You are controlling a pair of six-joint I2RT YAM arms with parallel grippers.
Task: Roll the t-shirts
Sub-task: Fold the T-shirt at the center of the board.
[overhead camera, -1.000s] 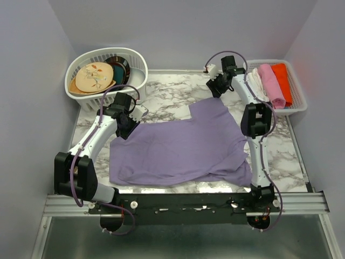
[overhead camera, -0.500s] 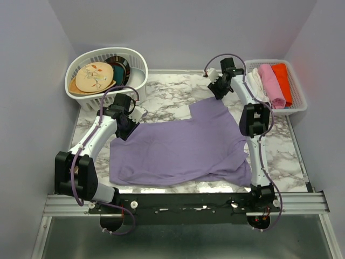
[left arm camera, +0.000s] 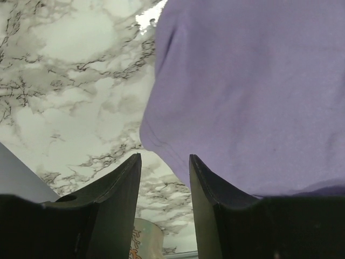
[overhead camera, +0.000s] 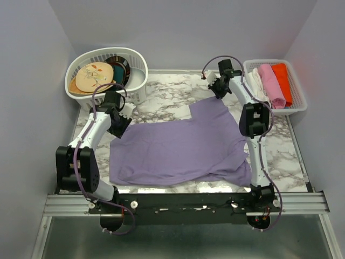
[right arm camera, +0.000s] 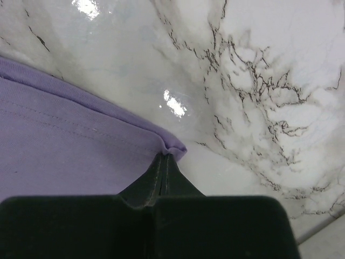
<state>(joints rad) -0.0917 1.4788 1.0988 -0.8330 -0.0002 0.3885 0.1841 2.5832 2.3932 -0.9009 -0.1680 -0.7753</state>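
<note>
Top view: t-shirt [overhead camera: 178,145] lies spread flat on table [overhead camera: 167,94]. Thin, soft and light, so it will likely slump and wrinkle; best taken at the hem corners. Right gripper [right arm camera: 163,157] is clamped tight, pinching the far right corner, fabric puckered at its tips. Left gripper [left arm camera: 164,157] is half open, empty, over the far left edge. Since a second ago: left arm swung left, right jaws closed.

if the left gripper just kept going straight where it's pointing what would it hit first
Most likely the rounded corner of the t-shirt, which lies right ahead of the open left gripper, with bare marble table just to its left. Depth is hard to judge, so it might touch the table first.
</note>
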